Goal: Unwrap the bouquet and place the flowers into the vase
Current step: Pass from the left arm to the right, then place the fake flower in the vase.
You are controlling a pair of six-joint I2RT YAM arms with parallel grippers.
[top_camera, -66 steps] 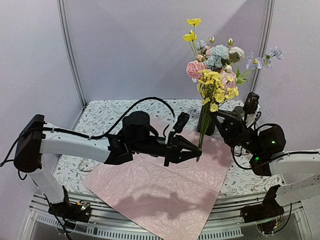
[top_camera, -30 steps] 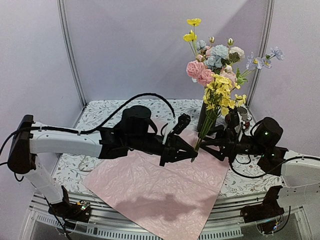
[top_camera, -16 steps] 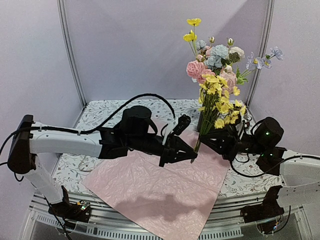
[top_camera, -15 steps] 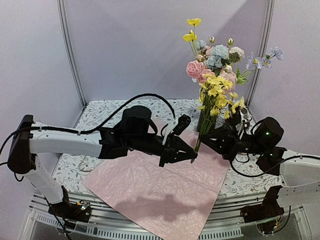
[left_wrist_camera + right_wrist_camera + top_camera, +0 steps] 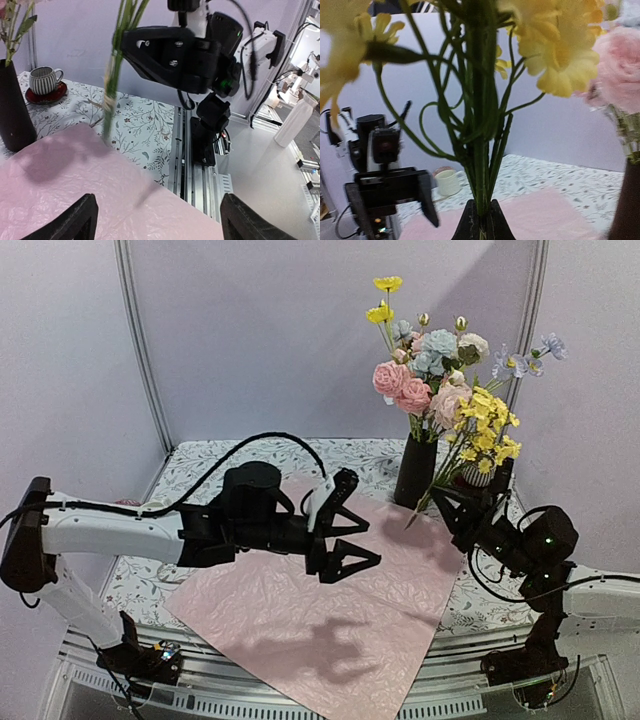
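Holding a yellow sprig [image 5: 487, 430] by its bundled stems, the right gripper [image 5: 481, 211] is clamped tight, just right of the vase [image 5: 417, 472] in the overhead view. The sprig leans, heads up beside the vase's pink bloom, cut end pointing down toward the vase's foot.

- The left gripper [image 5: 372, 544] hangs spread wide, nothing in it, left of the vase and nearer the arm bases, over the flattened wrapping paper [image 5: 320, 620].
- The rest of the flowers [image 5: 425, 350] stand in the vase already; this sprig looks like the last.

Risks, as I judge them:
- The vase is slim and tall. A stem end striking its wall instead of the mouth could tip it.
- The mouth is crowded. Pushing in could snag leaves or lever seated stems out.
- The grip sits low and the head is heavy, so the sprig may swivel in the jaws when tilted upright.

Around: a ribbed cup [image 5: 45, 79] on a red saucer [image 5: 50, 93] sits close to the vase on the right arm's side, within the right arm's sweep. The paper reaches the vase's foot.
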